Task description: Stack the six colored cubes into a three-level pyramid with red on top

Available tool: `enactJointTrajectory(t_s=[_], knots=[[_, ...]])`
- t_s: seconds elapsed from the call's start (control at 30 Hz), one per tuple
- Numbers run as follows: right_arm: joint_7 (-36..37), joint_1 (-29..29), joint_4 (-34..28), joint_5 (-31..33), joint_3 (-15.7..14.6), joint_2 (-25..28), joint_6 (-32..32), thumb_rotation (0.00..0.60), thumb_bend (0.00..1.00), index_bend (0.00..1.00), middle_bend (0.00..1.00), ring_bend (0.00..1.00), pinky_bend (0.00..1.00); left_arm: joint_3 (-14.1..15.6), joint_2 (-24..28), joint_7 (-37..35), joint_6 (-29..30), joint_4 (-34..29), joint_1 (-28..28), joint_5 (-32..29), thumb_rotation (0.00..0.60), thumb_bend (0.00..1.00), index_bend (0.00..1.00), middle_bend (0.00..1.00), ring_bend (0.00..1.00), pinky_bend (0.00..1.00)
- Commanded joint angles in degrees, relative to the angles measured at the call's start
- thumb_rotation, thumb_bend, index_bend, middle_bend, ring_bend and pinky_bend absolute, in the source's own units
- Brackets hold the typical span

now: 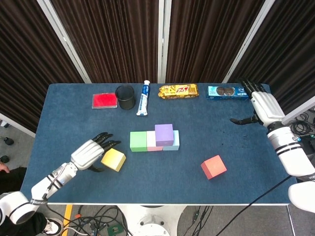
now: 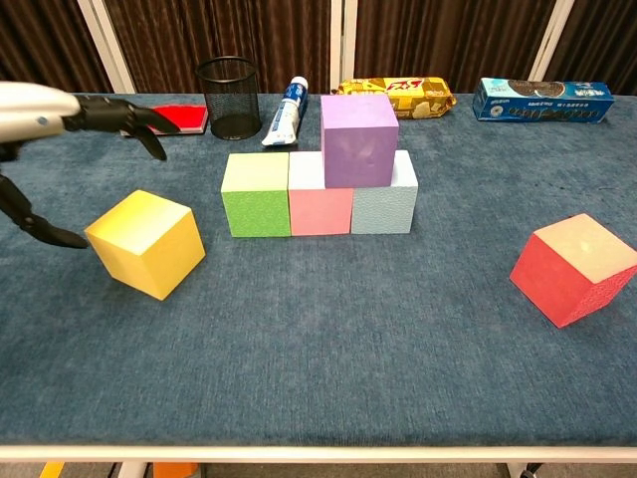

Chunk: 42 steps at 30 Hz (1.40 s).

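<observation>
Head view: left hand (image 1: pixel 91 153) spread beside, perhaps touching, yellow cube (image 1: pixel 113 160).

Head cam sits high and looks steeply down on the whole table (image 1: pixel 246 147) with curtains behind, while the chest cam sits low at the front edge looking straight across, much closer in, and both catch the cube stack (image 1: pixel 155 138) (image 2: pixel 320 169) and the back-row clutter.

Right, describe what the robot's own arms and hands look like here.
Both hands, left hand and right hand, have silver-grey backs and black fingers. The forearms are glossy white with black bands near the wrist, clearest on the right arm. No readable markings show on them, but a loose black cable hangs from the right arm.
</observation>
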Motion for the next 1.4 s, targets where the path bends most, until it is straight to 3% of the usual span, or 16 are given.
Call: enactJointTrajectory(t_s=[0.03, 0.63, 0.8, 0.97, 1.03, 1.17, 1.4], knots=[[0.0, -0.2, 0.6, -0.2, 0.1, -0.4, -0.5, 0.6, 0.0, 0.0, 0.0, 0.0, 0.0, 0.7, -1.6, -1.9, -2.0, 2.7, -2.0, -0.6, 0.6, 0.13, 0.07, 0.19, 0.0, 0.07], [-0.7, -1.0, 5.0, 1.6, 0.5, -3.4, -3.3, 0.6, 0.0, 0.0, 0.0, 0.0, 0.0, 4.3, -5.6, -7.1, 0.6, 9.1, -3.9, 0.9, 0.6, 0.2, 0.07, 0.26, 0.0, 0.08], [0.0, -1.6, 5.7, 1.2, 0.8, -3.6, -3.5, 0.6, 0.0, 0.0, 0.0, 0.0, 0.0, 4.2, -6.2, -7.8, 2.0, 9.9, -3.7, 0.0, 0.6, 0.24, 0.09, 0.38, 0.0, 0.09], [1.0, -2.0, 6.2, 0.5, 1.4, -3.5, -3.6, 0.6, 0.0, 0.0, 0.0, 0.0, 0.0, 3.6, -2.5, -7.9, 4.7, 5.6, -2.4, -2.0, 0.6, 0.26, 0.1, 0.5, 0.05, 0.12], [1.4, -2.1, 6.3, 0.2, 1.6, -3.5, -3.8, 0.6, 0.0, 0.0, 0.0, 0.0, 0.0, 2.5, 0.1, -6.5, 5.2, 2.5, -1.1, -5.5, 0.6, 0.26, 0.1, 0.52, 0.08, 0.15], [1.9, -2.0, 6.3, -0.5, 2.0, -3.4, -4.2, 0.6, 0.0, 0.0, 0.0, 0.0, 0.0, -1.1, 4.9, -1.9, 4.1, -7.0, 1.6, -18.3, 0.6, 0.26, 0.1, 0.54, 0.11, 0.18], [0.3, -1.9, 4.7, -0.6, 2.7, -2.0, -4.0, 0.6, 0.0, 0.0, 0.0, 0.0, 0.0, -6.6, 9.9, 13.5, 3.9, -22.6, 0.8, -38.0, 0.6, 0.26, 0.11, 0.56, 0.14, 0.18]])
